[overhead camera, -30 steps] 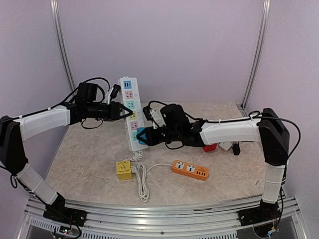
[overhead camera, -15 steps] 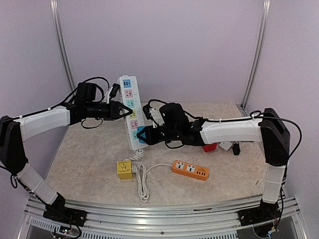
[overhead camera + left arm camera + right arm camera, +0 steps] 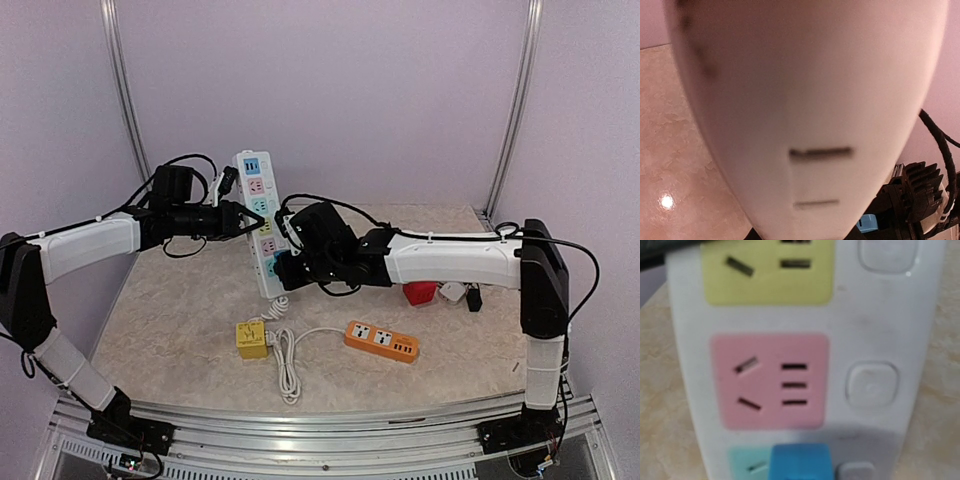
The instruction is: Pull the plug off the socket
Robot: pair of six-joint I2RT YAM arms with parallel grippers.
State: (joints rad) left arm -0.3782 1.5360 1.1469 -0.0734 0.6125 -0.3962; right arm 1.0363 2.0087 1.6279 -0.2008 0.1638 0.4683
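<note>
The beige marbled tabletop carries everything, and the white power strip is the landmark. It stands lifted and tilted, its upper end in the air and its lower end also well above the tabletop, with its coloured sockets facing the camera.

The left tool reaches in from the strip's left side and is clamped on the strip's edge about halfway up. In the left wrist view the strip's plain white back fills nearly the whole picture.

The right tool comes in from the strip's right side and meets its lower end. Its jaws are drawn almost together on the blue plug.

The orange extension block lies flat on the tabletop, below and to the right of the strip, well apart from it. The yellow cube adapter sits just below the strip's lower end, beside a coiled white cord.

In the right wrist view the blue plug sits in the teal socket at the strip's lower end, directly under the empty pink socket
</note>
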